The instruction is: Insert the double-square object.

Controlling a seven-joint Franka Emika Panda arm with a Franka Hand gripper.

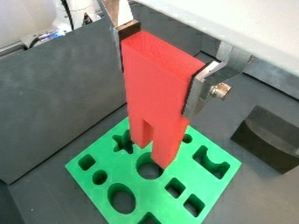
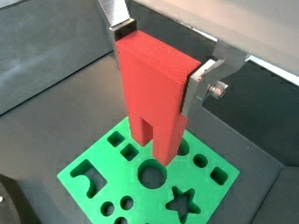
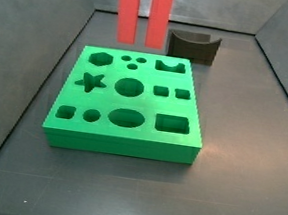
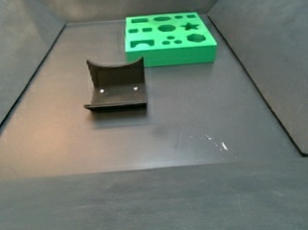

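Wrist views show the gripper (image 1: 162, 54) clamped on the upper end of the red block (image 1: 158, 87), long axis upright, prongs pointing down, hanging clear above the green board (image 1: 111, 179) near the tabletop's far edge; matching double-square hole identifiable

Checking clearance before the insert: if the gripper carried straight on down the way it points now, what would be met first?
Probably the green board. The gripper is shut on the double-square object, whose prongs hang above the board's cutouts in both wrist views. They would reach it first, though whether over a hole or solid surface is unclear.
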